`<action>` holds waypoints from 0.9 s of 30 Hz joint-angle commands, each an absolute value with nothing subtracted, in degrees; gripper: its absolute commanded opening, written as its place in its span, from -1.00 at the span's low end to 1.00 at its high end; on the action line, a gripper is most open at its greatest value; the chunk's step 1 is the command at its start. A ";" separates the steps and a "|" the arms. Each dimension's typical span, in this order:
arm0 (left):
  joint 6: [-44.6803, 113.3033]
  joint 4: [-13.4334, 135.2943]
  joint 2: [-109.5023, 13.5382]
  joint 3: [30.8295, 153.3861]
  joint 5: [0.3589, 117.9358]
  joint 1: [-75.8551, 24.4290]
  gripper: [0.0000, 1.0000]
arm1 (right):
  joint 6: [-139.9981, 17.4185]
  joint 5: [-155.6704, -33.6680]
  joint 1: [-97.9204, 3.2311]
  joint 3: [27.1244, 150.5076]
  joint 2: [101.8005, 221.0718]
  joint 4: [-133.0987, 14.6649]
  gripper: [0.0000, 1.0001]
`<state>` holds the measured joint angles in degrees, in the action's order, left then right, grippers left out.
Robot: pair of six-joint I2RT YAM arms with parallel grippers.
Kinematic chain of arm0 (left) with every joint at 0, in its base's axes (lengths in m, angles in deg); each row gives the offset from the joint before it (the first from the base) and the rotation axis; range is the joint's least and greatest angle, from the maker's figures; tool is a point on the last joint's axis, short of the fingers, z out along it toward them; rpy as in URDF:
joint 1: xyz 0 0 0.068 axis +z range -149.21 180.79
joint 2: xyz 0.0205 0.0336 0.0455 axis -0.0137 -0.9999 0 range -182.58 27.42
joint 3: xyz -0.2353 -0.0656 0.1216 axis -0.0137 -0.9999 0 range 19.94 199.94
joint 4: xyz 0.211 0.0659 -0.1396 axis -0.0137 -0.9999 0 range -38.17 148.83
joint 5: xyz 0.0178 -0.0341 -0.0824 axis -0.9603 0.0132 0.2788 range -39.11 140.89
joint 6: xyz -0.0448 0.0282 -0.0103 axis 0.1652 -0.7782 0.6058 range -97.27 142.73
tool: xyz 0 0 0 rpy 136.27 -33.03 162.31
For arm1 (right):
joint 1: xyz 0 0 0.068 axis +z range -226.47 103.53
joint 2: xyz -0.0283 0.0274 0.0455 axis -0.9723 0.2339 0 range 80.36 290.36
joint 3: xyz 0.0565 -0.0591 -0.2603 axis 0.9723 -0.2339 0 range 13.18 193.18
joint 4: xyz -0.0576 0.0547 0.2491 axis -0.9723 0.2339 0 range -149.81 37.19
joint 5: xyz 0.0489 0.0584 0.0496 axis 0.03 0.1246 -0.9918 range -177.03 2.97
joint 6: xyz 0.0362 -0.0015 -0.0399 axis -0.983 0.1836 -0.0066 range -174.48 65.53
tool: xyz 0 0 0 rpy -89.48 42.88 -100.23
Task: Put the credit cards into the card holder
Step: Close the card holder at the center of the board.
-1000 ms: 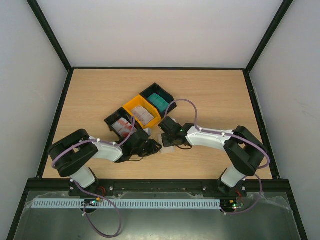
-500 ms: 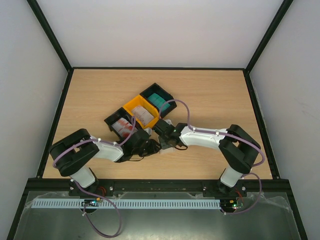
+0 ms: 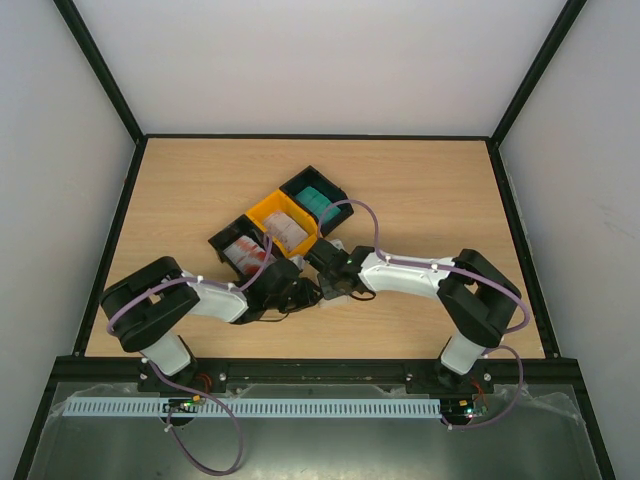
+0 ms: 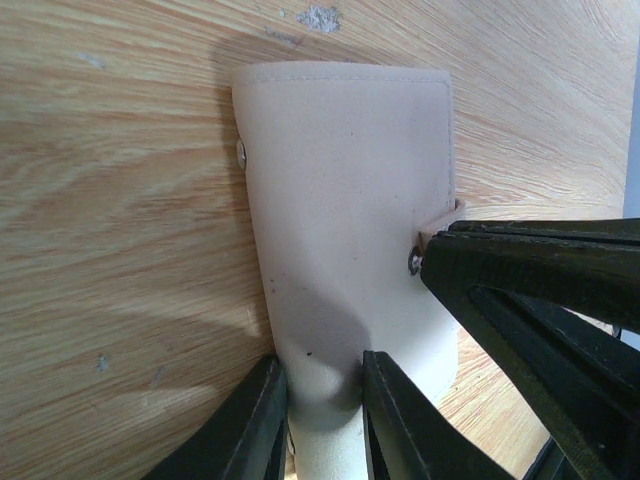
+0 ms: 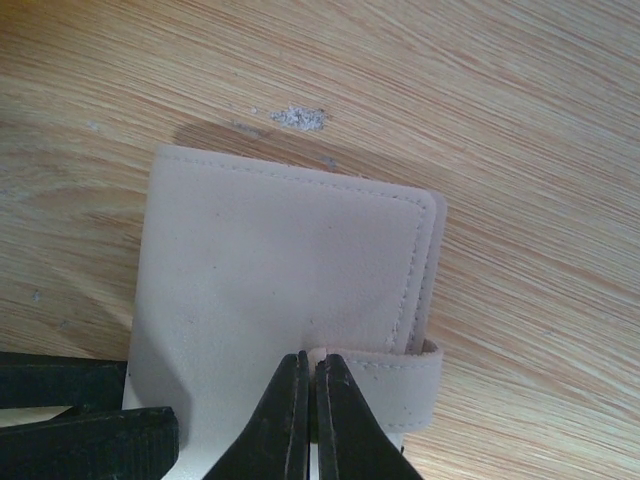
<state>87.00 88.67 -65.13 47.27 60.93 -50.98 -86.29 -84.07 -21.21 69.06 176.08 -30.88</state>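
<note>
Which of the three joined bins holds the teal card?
The far black bin, at the row's end beyond the yellow bin. Its teal card sets it apart; the near black bin holds a red-blotched card.

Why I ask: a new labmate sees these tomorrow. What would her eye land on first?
The beige card holder lies folded on the wood near mid-table, with the left end effector clamped on one edge and the right end effector pinching its snap tab. Behind it runs a diagonal row of trays, black, yellow, black, each holding a card: the teal card farthest, the red-blotched card nearest.
</note>
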 commanded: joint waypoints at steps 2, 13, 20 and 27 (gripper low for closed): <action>85.89 86.25 -66.79 47.59 59.76 -51.16 -0.53 | -88.07 -86.18 -20.47 68.90 177.64 -33.16 -0.95; 85.85 86.58 -66.97 47.57 59.85 -51.31 -0.53 | -90.40 -84.64 -20.32 69.20 176.85 -32.99 -0.70; 85.87 86.66 -67.06 47.46 59.85 -51.51 -0.53 | -90.66 -82.56 -20.39 69.19 176.90 -32.55 -0.95; 85.86 86.61 -67.12 47.47 59.76 -51.67 -0.54 | -92.81 -80.48 -20.35 69.41 176.57 -31.93 -0.96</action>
<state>86.78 89.02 -65.37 47.27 60.89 -51.31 -91.18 -83.67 -20.88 69.06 176.25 -32.52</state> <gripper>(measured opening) 0.233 0.020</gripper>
